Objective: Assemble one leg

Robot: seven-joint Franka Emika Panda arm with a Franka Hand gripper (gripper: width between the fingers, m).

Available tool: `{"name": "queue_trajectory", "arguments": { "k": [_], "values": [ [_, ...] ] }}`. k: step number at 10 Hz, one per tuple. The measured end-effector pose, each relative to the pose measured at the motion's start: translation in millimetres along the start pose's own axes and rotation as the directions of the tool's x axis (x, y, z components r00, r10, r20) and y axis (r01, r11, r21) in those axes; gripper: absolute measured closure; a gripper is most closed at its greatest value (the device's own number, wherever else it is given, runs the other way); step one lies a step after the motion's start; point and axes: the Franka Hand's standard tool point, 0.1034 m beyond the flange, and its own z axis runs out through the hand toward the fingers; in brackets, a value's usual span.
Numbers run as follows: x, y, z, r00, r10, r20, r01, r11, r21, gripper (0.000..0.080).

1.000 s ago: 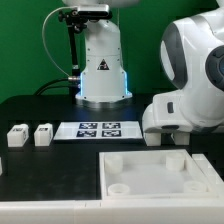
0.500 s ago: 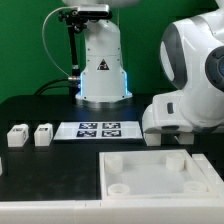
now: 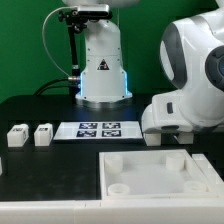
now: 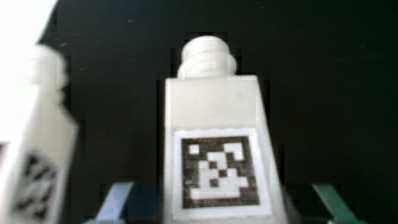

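In the wrist view a leg (image 4: 217, 140), a white block with a rounded peg at its far end and a black-and-white tag on its face, lies between my fingers. My gripper (image 4: 224, 203) is closed on the leg. A second leg (image 4: 36, 130) lies beside it. In the exterior view two more legs (image 3: 17, 136) (image 3: 43, 134) stand at the exterior view's left. My arm (image 3: 185, 100) is low at the exterior view's right and hides the gripper there.
The marker board (image 3: 98, 129) lies mid-table in front of the robot base (image 3: 103, 70). The large white square tray-like piece with corner sockets (image 3: 160, 172) lies at the front, just below my arm. The table is black.
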Motion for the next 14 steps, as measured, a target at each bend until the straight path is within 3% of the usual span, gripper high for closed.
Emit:
{"name": "queue_trajectory", "arguments": {
  "k": [2, 4, 5, 7, 8, 9, 10, 11, 12, 14],
  "values": [
    [-14.9, 20.5, -58.1, 0.999, -0.034, -0.019, 0.034, 0.999, 0.014, 0.0508],
    [-37.6, 23.4, -97.6, 0.997, -0.034, -0.066, 0.035, 0.999, 0.009, 0.0508],
    [-23.4, 21.5, -95.8, 0.983, -0.032, -0.178, 0.035, 0.999, 0.012, 0.0508],
    [-18.7, 24.4, -97.9, 0.915, -0.028, -0.401, 0.033, 0.999, 0.006, 0.0508],
    [-4.9, 31.4, -108.6, 0.869, -0.079, -0.489, 0.078, 0.997, -0.024, 0.0507],
    [6.6, 41.2, -144.0, 0.799, -0.101, -0.592, 0.096, 0.995, -0.039, 0.0507],
    [2.3, 48.0, -176.9, 0.749, -0.108, -0.654, 0.101, 0.994, -0.049, 0.0507],
    [5.2, 42.6, -213.4, 0.653, -0.100, -0.751, 0.098, 0.994, -0.048, 0.0507],
    [7.8, 37.4, -231.0, 0.535, -0.105, -0.838, 0.101, 0.993, -0.059, 0.0507],
    [8.6, 44.0, -212.0, 0.426, -0.098, -0.899, 0.087, 0.994, -0.067, 0.0507]
  ]
}}
